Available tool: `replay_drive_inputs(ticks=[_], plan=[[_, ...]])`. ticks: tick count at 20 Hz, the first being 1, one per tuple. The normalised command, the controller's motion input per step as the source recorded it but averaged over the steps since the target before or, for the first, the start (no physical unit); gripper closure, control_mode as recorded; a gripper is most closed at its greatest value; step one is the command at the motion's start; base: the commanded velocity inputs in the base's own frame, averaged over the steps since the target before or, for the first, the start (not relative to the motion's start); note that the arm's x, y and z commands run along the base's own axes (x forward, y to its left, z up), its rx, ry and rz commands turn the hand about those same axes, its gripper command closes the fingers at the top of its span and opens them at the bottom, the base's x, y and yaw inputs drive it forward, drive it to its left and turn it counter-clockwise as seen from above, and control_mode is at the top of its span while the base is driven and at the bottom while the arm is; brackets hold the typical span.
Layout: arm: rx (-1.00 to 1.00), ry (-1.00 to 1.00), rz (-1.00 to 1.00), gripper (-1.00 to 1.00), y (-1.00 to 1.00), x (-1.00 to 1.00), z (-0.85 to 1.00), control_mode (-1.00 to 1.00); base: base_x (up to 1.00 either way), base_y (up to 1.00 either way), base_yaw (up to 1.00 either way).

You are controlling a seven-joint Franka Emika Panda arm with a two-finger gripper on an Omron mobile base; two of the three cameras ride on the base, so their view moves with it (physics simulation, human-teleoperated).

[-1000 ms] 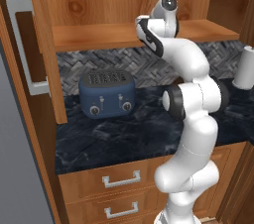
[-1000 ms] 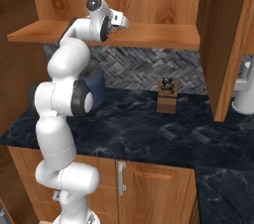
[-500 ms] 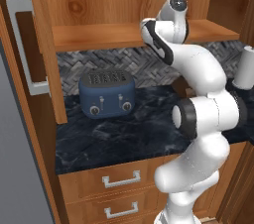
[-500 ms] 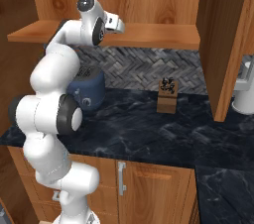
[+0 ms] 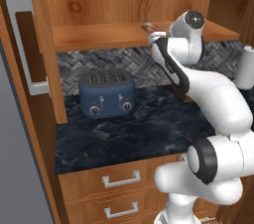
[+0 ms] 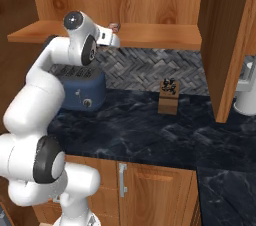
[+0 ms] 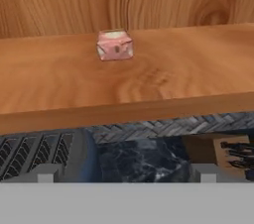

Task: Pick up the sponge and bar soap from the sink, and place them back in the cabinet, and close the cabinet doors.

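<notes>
The bar soap point(image 7: 114, 44), a small pinkish bar with pale edges, lies on the plank shelf point(image 7: 163, 82) of the cabinet point(image 5: 124, 0), a little back from the shelf's front edge. My gripper point(image 7: 124, 173) hangs in front of and slightly below that edge, open, with nothing between its fingertips point(image 7: 45, 172). From the base cameras the bar soap point(image 5: 148, 26) point(image 6: 115, 27) sits just behind my gripper point(image 5: 158, 36) point(image 6: 113, 37). Both cabinet doors stand open: the left one point(image 5: 44, 59) and the right one point(image 6: 227, 35). The sponge and the sink are out of view.
A blue toaster point(image 5: 106, 93) stands on the dark marble counter point(image 5: 149, 129) under the shelf. A wooden knife block point(image 6: 169, 96) stands against the backsplash to the right. A white paper towel roll stands at the far right. Drawers point(image 5: 121, 179) lie below the counter.
My hand has drawn back a little from the shelf while the jaws widened. The arm's elbow has swung outward. The bar soap stays on the shelf.
</notes>
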Motion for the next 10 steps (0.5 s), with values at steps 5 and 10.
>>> replay_drive_inputs(ticks=[5, 10], plan=[[0.0, 0.09, 0.0, -1.0, -0.01, -1.0, 0.06, -1.0, 0.0, 0.0, 0.0], [0.0, 0.31, 0.0, -1.0, 0.0, -1.0, 0.31, -1.0, 0.0, 0.0, 0.0]])
